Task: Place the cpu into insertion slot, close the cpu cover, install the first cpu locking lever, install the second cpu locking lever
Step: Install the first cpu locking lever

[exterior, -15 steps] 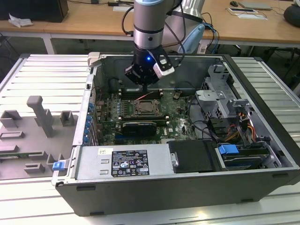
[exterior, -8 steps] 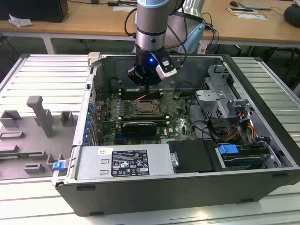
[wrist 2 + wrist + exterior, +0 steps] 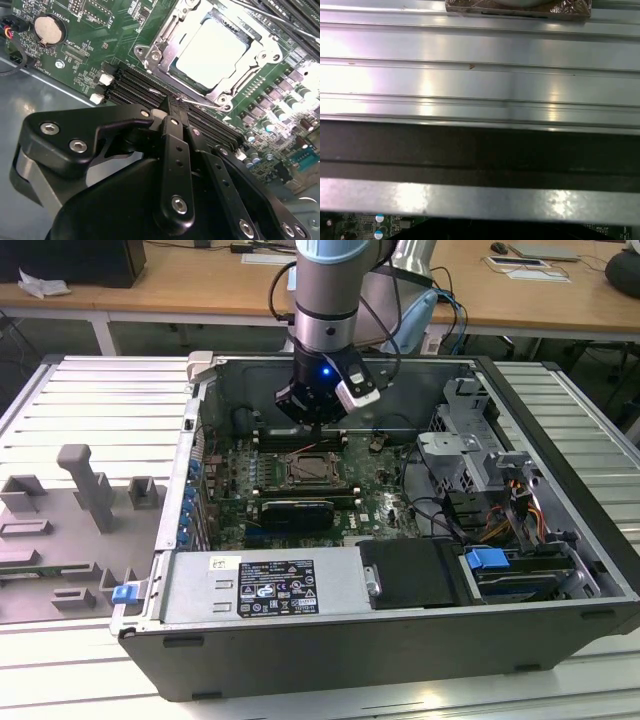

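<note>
Open computer case (image 3: 560,540) lay flat, green board (image 3: 230,490) inside. Gripper (image 3: 175,107) hung over socket edge, jaws together beside thin lever wire (image 3: 207,104). Risk: wire slipping past its hook, springing back. Cover (image 3: 165,37) lay down around chip (image 3: 212,47), pale, flat, seated in socket.

Exterior view: high, angled down into open case (image 3: 400,640). Second wrist view: close over motherboard (image 3: 90,30), shared with exterior. First wrist view: near ribbed table (image 3: 480,80).
</note>
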Controlling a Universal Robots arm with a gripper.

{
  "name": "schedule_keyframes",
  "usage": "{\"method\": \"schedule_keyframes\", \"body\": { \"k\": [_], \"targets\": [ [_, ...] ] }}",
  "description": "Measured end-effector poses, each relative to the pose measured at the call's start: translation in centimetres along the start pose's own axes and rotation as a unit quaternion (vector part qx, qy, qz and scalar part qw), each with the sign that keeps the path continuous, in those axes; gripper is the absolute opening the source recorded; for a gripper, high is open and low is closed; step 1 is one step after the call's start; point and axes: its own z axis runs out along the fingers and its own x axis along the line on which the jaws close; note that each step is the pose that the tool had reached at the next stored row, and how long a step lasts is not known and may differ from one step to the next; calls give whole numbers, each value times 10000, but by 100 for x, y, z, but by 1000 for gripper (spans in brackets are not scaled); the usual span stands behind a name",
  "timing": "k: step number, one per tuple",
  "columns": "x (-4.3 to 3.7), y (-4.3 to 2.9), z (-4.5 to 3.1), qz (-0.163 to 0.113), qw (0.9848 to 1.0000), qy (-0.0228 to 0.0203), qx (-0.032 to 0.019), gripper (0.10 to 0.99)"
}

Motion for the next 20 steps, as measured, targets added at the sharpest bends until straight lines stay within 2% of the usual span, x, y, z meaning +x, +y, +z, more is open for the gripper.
{"method": "schedule_keyframes", "body": {
  "k": [8,17,20],
  "targets": [
    [-75,-9,91,-6,10000,0,0,106],
    [-96,-16,173,-6,10000,0,0,106],
    [-97,-17,180,-5,10000,2,4,106]
  ]
}}
